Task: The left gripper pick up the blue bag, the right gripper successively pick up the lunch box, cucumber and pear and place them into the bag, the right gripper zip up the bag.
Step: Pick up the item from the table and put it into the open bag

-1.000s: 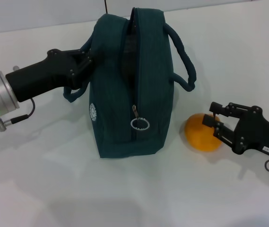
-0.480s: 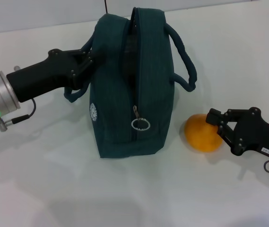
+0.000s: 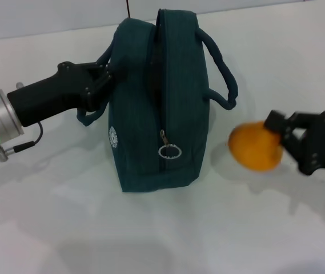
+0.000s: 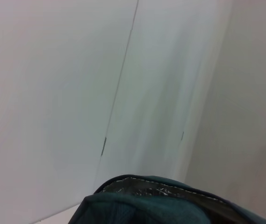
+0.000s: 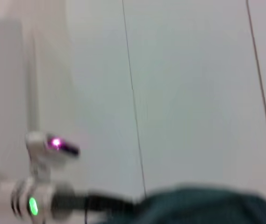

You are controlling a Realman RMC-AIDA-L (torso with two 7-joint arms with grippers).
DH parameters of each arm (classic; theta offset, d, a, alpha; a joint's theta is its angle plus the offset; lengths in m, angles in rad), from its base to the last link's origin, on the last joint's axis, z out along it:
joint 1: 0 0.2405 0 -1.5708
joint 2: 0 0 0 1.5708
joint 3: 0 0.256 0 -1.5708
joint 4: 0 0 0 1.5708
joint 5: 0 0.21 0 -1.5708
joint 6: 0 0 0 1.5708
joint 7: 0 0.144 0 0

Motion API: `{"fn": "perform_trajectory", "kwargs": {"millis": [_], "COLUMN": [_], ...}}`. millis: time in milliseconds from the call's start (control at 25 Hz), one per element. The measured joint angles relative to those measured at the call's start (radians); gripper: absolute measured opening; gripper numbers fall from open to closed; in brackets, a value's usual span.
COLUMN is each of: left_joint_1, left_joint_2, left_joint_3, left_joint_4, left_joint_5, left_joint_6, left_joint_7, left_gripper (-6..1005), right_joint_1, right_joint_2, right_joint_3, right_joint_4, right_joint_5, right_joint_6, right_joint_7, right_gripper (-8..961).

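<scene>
The blue bag (image 3: 151,114) is dark teal and stands upright in the head view, its top zipper open and the zipper ring (image 3: 169,150) hanging on the near end. My left gripper (image 3: 106,73) is shut on the bag's left side. The left wrist view shows the bag's rim (image 4: 147,205) with a silver lining. To the right of the bag, my right gripper (image 3: 279,137) is shut on a round orange-yellow fruit (image 3: 253,147), held just above the table. The lunch box and cucumber are out of view.
The white table (image 3: 168,228) spreads around the bag, with a pale wall behind. The bag's right handle (image 3: 222,74) loops out toward the fruit. The right wrist view shows the bag's top (image 5: 203,207) and my left arm (image 5: 44,203) with its green light.
My right gripper closed on the orange-yellow fruit and raised it off the table, drifting slightly right. The left gripper and the bag stayed in place.
</scene>
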Motion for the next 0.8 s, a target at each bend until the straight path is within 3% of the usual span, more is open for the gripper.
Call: {"fn": "perform_trajectory", "kwargs": {"millis": [240,440,600,800], "left_joint_1": [0.015,0.028,0.034,0.033], "left_joint_2": [0.001,0.001,0.002,0.003], "left_joint_3": [0.000,0.000,0.000,0.000], "left_joint_4": [0.000,0.000,-0.002,-0.007], "left_joint_5": [0.000,0.000,0.004,0.023], "left_joint_6": [0.006,0.023,0.058,0.105], "left_joint_7": [0.032,0.063,0.076,0.090], "left_gripper": [46,46,46,46], "right_joint_1": [0.005,0.041,0.133,0.272], "right_joint_2": [-0.029,-0.020,-0.003,-0.004], "right_joint_3": [0.001,0.001,0.000,-0.022], "right_joint_4": [-0.034,-0.169,-0.243,-0.254], "right_joint_5": [0.094,0.140,0.152,0.143], "right_joint_6": [-0.211,-0.269,-0.252,-0.152], "right_joint_7": [0.082,0.223,0.323,0.396], "right_gripper": [45,52,57,64]}}
